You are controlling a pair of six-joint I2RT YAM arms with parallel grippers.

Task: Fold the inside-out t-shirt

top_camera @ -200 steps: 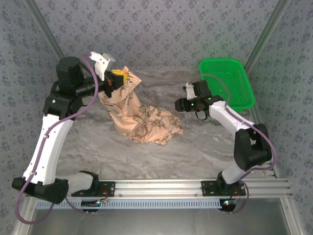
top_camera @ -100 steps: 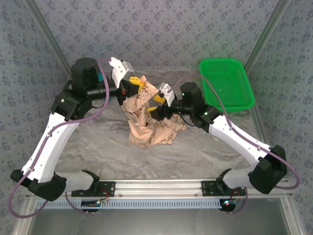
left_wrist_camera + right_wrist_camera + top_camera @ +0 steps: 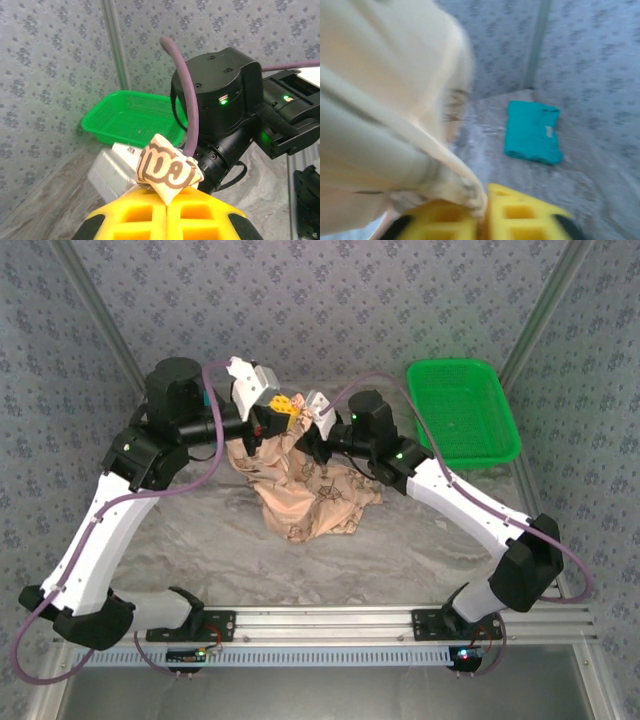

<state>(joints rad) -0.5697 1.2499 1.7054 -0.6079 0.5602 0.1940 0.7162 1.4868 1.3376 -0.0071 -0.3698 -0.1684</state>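
Since the arms are bolted to the rail (image 3: 330,625) at the near edge, I'll start there and work back. Past the rail there's a bare stretch of marble-look table (image 3: 420,540), then the t-shirt (image 3: 310,495). Its lower part sits in a crumpled heap around the middle of the table, printed side mostly out, and the rest is pulled up off the surface toward the back.

Both grippers hang at the top of that raised part, right next to each other, so the heap lies below them and a bit nearer the rail.

The left gripper (image 3: 167,202) is clamped on the shirt. From its wrist cam you can see a little nub of brown-printed cloth poking out past the yellow pads (image 3: 200,212), with the other arm's black wrist just behind it.

The right gripper (image 3: 482,212) looks pinched on the shirt too. Its cam is blurry, but pale cloth runs down from the upper left straight into the seam where its yellow pads meet.

Further back, that same cam shows a folded teal shirt (image 3: 532,132) lying flat, well apart from everything. At the back right is a green basket (image 3: 465,410), and behind that the patterned wall (image 3: 330,300).
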